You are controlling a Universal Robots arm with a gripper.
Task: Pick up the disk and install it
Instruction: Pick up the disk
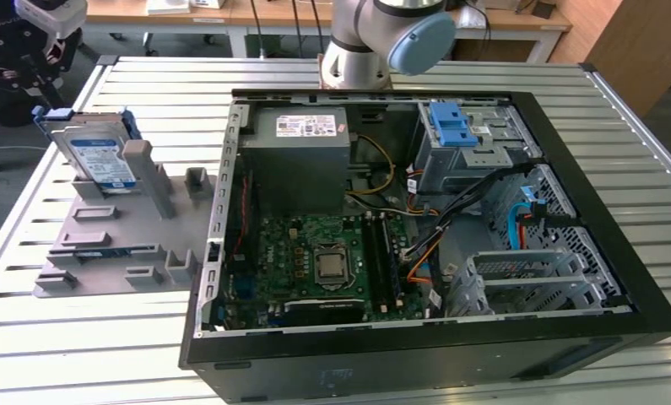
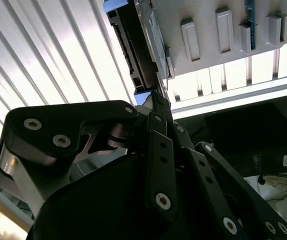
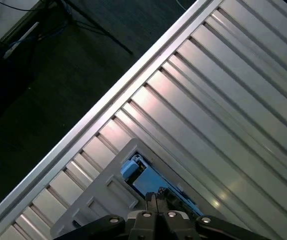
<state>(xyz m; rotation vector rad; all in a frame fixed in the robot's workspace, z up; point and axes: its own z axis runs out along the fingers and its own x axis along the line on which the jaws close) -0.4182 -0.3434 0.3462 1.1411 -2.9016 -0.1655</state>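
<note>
Disk point(image 1: 96, 156) stands upright in grey rack point(image 1: 116, 253), upper left of frame, top edge exposed for grasping; gripper point(image 3: 156, 199) above it, clenched empty.

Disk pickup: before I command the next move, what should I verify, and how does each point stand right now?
1. The disk upright in the grey holder: ok.
2. The gripper over the disk's upper edge, in the first wrist view: looks ok.
3. Jaws open: not ok; they stand shut, tips together.
4. Gap between gripper and disk: cannot tell; in the second wrist view the tips overlap the disk's corner.
5. The computer case open, side panel off: ok.
6. Free bay for the disk inside the computer case: cannot tell.
</note>
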